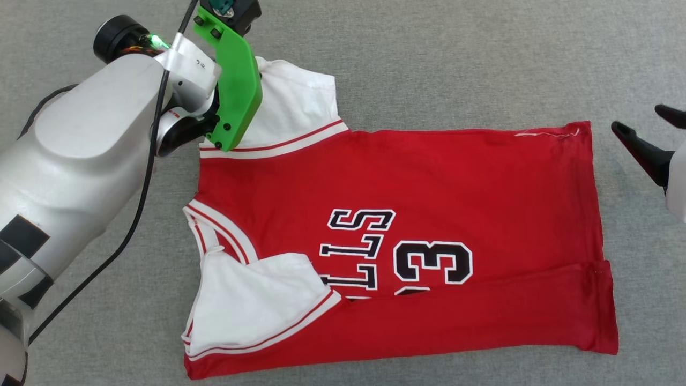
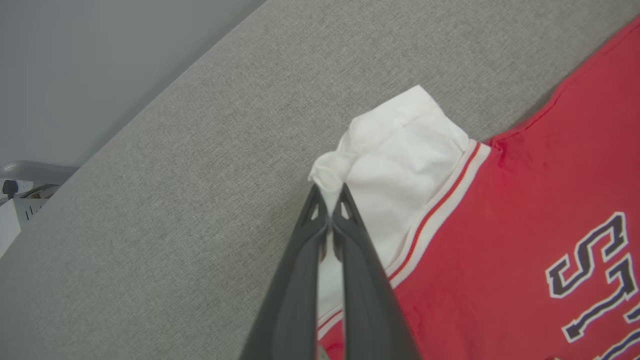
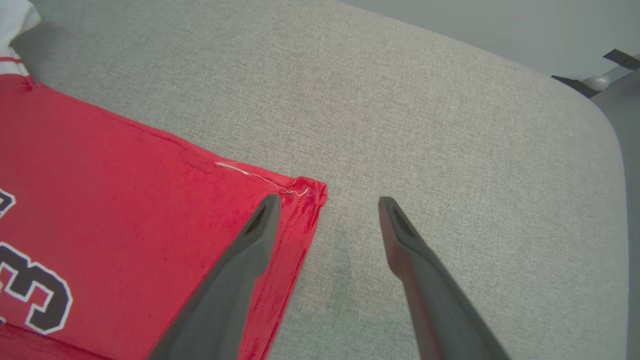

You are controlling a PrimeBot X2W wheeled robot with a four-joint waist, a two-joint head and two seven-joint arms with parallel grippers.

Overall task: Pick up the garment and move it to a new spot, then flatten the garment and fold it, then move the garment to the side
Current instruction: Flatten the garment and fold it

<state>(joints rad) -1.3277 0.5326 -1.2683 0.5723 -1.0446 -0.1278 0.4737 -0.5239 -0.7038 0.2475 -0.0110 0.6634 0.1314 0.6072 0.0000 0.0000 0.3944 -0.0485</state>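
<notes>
The red garment (image 1: 429,182) lies flat on the grey padded surface (image 1: 455,59), neck to the left and hem to the right. Its near long edge is folded over the black lettering, with a white sleeve (image 1: 252,300) on top. My left gripper (image 2: 330,192) is shut on the bunched edge of the far white sleeve (image 2: 395,160); in the head view the green wrist mount (image 1: 233,80) covers that sleeve's (image 1: 300,107) left part. My right gripper (image 1: 638,117) stands open beside the far hem corner (image 3: 305,192), both fingers to the right of that corner.
A black cable (image 1: 144,177) hangs along my left forearm (image 1: 80,150). The grey surface ends in a rounded edge (image 3: 607,130) past my right gripper (image 3: 328,200), and in a straight edge (image 2: 150,107) beyond the left one. Bare grey fabric surrounds the garment.
</notes>
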